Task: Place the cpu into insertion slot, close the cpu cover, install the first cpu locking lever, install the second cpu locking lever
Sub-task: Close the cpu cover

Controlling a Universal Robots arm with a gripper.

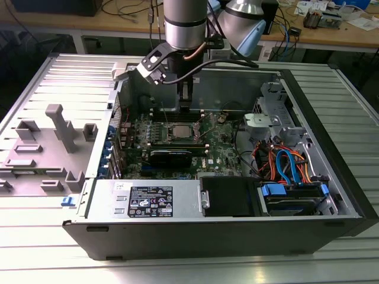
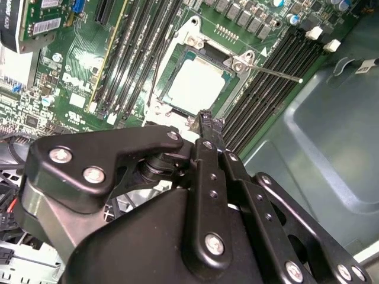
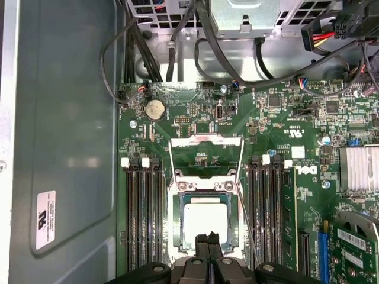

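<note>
In the exterior view the black computer case (image 1: 225,231) lies open on a ribbed metal table (image 1: 59,260). The gripper (image 1: 185,106) reaches down inside it over the green circuit board (image 1: 220,152), close to the case's far wall. Grey plastic fixtures (image 1: 62,127) sit well apart on the exterior view's left.

In the second wrist view the cpu (image 2: 195,83) — one flat square, dull silver on top — lies in the insertion slot (image 2: 241,60), ringed by its silver frame. One thin steel lever (image 2: 275,73) juts out across the long black memory slots (image 2: 266,89). The matte black fingers are pressed together with nothing between them, tips at the slot's near edge; whether they touch it I cannot tell.

In the first wrist view the cpu cover (image 3: 206,139) — a thin silver frame with a large window — is swung away beyond the slot, with board showing through it. Two banks of memory slots flank the slot closely, one on each side. One round coin cell (image 3: 155,109) sits further off.
</note>
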